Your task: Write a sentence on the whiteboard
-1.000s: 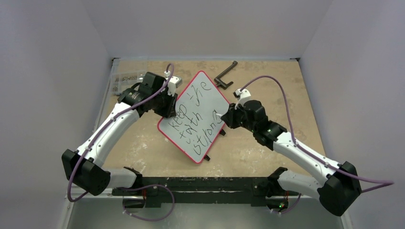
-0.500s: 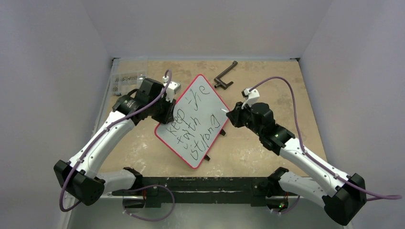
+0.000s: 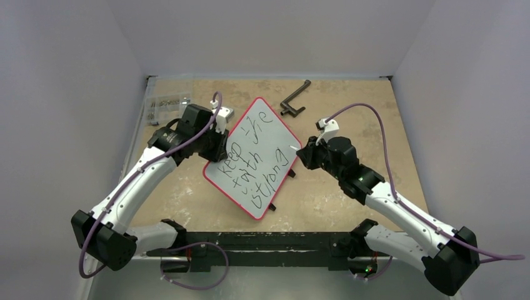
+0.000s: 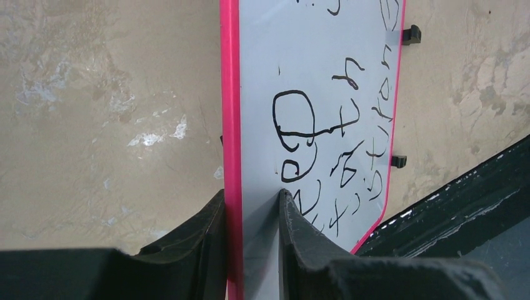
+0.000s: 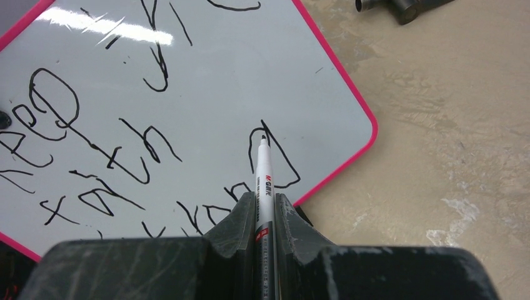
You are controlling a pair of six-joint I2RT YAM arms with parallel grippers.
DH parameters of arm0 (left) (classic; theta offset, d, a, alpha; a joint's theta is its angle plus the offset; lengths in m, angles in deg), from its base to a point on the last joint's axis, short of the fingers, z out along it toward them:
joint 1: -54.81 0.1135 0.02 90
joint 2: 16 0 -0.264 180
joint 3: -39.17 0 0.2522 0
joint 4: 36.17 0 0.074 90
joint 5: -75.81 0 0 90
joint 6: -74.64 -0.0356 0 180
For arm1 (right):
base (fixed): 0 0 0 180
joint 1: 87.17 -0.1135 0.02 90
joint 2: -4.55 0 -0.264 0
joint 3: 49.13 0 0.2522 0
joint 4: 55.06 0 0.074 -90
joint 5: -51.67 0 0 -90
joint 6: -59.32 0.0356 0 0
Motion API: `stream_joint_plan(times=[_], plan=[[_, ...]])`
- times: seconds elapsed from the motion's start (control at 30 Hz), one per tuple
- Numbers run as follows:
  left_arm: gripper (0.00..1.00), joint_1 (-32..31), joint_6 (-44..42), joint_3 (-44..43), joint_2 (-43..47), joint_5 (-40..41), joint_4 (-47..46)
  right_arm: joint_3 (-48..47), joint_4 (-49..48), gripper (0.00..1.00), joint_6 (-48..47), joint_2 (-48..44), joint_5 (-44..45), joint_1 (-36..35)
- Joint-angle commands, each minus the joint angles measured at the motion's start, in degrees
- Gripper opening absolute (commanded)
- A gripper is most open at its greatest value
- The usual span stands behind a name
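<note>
- Black left tool (image 4: 250, 197) pinched shut on whiteboard (image 3: 275, 139) rim; board sits mid table (image 3: 350, 112), between the arms.
- Sentence (image 3: 250, 165) looks complete, three lines.
- Right tool (image 5: 264, 199) clamped on marker (image 5: 263, 165), tip at last letter.
- Risk: dragging tip on lift-off smears ink; side push pivots board in left grip.

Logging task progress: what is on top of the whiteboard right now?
The sentence, three black handwritten lines, and the marker tip by its last letter, held in the right claw. The left claw clamps the whiteboard rim; anything beneath its finger is covered.
</note>
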Motion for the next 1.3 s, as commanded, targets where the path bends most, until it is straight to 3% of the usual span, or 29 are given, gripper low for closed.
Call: stream_joint_plan(times=[0.0, 0.37, 0.73, 0.9, 1.07, 1.27], plan=[[0.02, -0.4, -3.2, 3.5, -2.7, 7.4, 2.2, 0.6, -1.9, 0.0, 0.3, -1.6, 0.3, -0.2], [0.19, -0.2, -3.2, 5.0, -1.4, 8.5, 1.5, 1.3, -2.6, 0.0, 0.5, -1.5, 0.3, -0.2], [0.25, -0.3, -2.0, 6.7, -0.4, 10.1, 1.5, 1.8, -3.3, 0.0, 0.5, -1.4, -0.1, -0.2], [0.09, -0.3, -1.8, 7.0, -0.3, 10.8, 1.5, 2.9, -11.1, 0.0, -1.3, -1.0, -8.5, -0.2], [0.04, -0.3, -1.9, 6.9, -0.4, 11.0, 1.5, -1.4, -17.7, 0.0, -1.2, 3.6, -18.0, -0.2], [0.03, -0.2, -2.0, 6.9, -0.2, 11.0, 1.4, -8.3, -21.2, 0.0, -0.4, 11.9, -22.1, -0.4]])
